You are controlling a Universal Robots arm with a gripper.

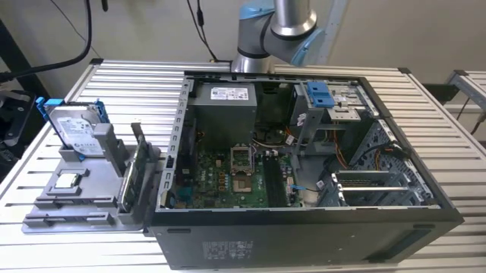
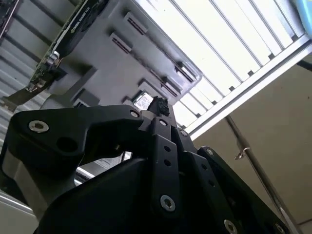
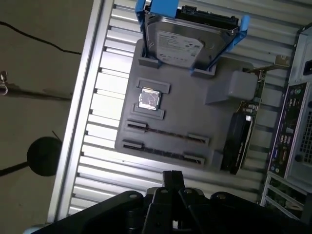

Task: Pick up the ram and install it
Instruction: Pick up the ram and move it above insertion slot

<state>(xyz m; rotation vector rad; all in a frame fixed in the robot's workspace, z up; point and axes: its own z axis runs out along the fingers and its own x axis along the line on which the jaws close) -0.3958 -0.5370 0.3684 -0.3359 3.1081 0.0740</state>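
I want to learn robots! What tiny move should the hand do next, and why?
Probably open the hand: it looks shut, hanging above the gray tray, and the ram sits untouched in its long slot.

Robotics lab workbench: slatted aluminium table (image 1: 448, 148), opened computer case (image 1: 304, 242), grey parts fixture (image 1: 76, 211), robot arm (image 1: 283, 25).

- My claw (image 2: 158, 105): matt black metal by the look, with bright steel screw heads.
- My arm (image 1: 292, 17): smooth silver metal with pale blue plastic caps.
- The counter (image 1: 114, 79): ribbed bare aluminium with a satin sheen.
- The holder tray (image 1: 95, 187): smooth matt grey plastic.
- The hard drive (image 1: 76, 128): shiny silver metal lid in a blue plastic frame (image 1: 45, 105).
- The computer case (image 1: 304, 236): dark matt sheet metal.
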